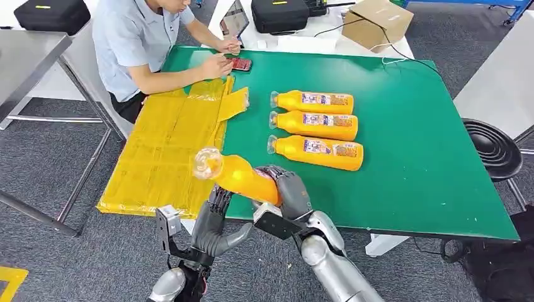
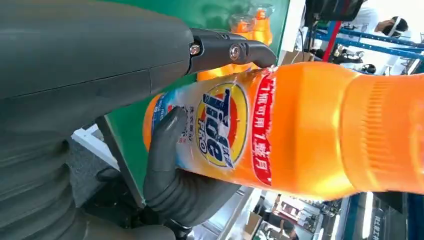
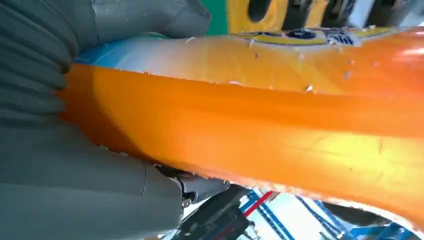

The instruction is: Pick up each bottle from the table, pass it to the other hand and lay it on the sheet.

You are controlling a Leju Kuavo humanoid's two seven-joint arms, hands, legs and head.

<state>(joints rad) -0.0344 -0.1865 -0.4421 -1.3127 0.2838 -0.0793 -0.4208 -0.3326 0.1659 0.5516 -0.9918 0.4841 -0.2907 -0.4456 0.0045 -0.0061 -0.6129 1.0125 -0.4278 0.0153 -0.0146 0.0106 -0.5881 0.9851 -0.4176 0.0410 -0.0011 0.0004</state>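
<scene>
My right hand [image 1: 286, 192] grips an orange detergent bottle [image 1: 242, 177] by its labelled lower half, held above the table's near edge with its clear cap [image 1: 207, 163] pointing at the yellow sheet [image 1: 160, 148]. My left hand [image 1: 214, 223] is just under the bottle, fingers [image 1: 218, 200] reaching up to its underside and thumb spread away from it. In the left wrist view a fingertip [image 2: 245, 50] lies along the bottle [image 2: 300, 125]. The right wrist view is close on the bottle [image 3: 260, 115]. Three more orange bottles [image 1: 315, 126] lie side by side on the green table [image 1: 415, 163].
A person sits at the table's far left corner, hands on a red phone [image 1: 240, 63] near the sheet's far end. A black stool [image 1: 494, 148] stands at the right. A cardboard box [image 1: 378, 19] and a black case [image 1: 280, 14] sit beyond the table.
</scene>
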